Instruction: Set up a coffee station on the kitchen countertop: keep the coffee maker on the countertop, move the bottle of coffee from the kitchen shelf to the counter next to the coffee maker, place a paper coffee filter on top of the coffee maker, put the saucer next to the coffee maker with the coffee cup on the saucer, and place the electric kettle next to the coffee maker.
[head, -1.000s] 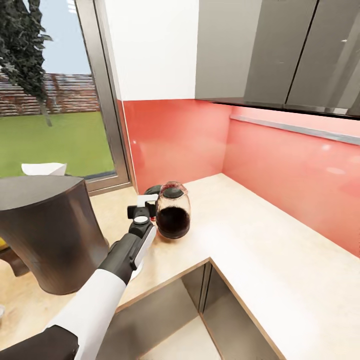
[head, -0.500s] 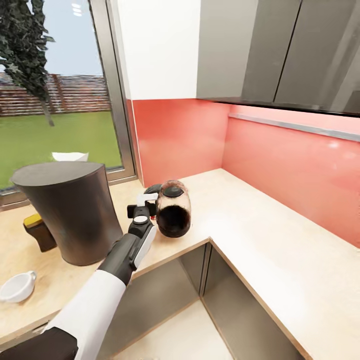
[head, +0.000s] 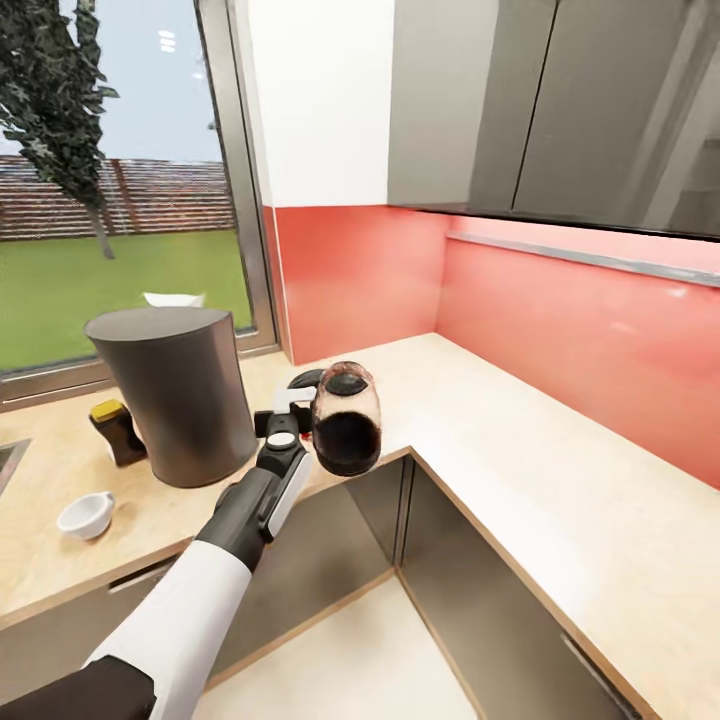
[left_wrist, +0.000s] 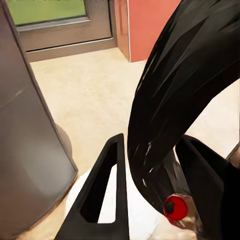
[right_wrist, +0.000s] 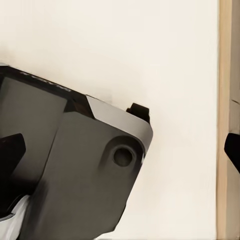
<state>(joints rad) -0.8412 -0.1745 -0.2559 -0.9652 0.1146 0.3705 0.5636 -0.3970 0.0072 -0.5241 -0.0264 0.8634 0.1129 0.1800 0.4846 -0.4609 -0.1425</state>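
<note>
The left gripper (head: 297, 400) had its fingers (left_wrist: 107, 187) pinched on the black handle (left_wrist: 175, 95) of the kettle (head: 345, 420), which hung in the air above the counter (head: 500, 460) edge. The coffee maker (head: 180, 395) stood on the counter at 9 o'clock from the kettle, with the bottle (head: 117, 432) just beside it at 9 o'clock, the cup (head: 86, 515) near its 7 o'clock, and the white filter (head: 172, 298) showing behind its top. The right gripper's state could not be told.
</note>
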